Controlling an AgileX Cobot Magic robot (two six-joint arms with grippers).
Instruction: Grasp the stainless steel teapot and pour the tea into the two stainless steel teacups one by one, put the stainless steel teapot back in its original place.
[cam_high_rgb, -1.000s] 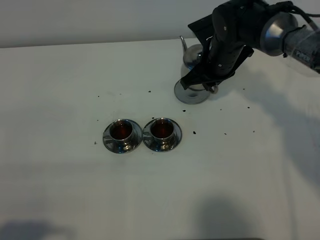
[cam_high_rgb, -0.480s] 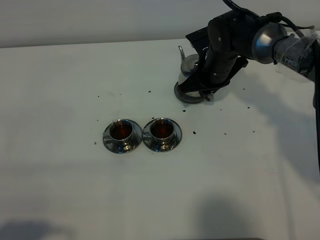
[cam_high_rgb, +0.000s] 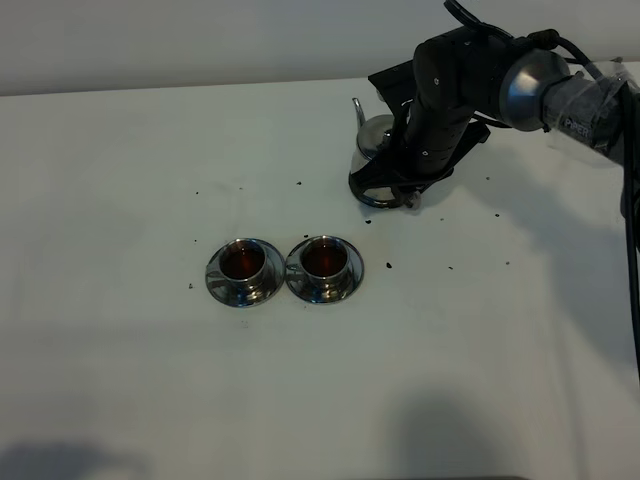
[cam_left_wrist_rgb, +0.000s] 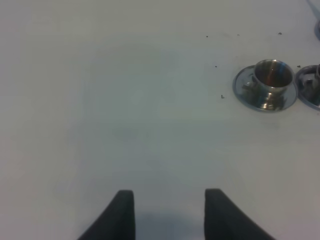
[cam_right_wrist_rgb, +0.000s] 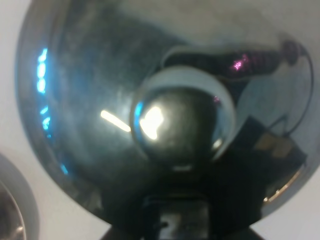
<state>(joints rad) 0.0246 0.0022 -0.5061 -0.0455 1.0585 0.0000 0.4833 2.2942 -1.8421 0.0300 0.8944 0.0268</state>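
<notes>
Standing at the white bench's (cam_high_rgb: 120, 380) far side: stainless steel teapot (cam_high_rgb: 372, 140), right gripper (cam_high_rgb: 405, 185) over it, grip state unclear. Left gripper (cam_left_wrist_rgb: 169, 210) spread, empty. Two teacups (cam_high_rgb: 243, 263) (cam_high_rgb: 323, 261) holding tea (cam_high_rgb: 322, 258) sit side by side nearer.

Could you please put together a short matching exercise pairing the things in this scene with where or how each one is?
Things:
1. teapot
2. left cup
3. left gripper
4. right cup

Places or states:
A. open over bare table, holding nothing
B. at the back right, under the right arm
C. holds dark tea, nearer the teapot
D. holds dark tea, farther from the teapot

Pairs: 1-B, 2-D, 3-A, 4-C
</notes>
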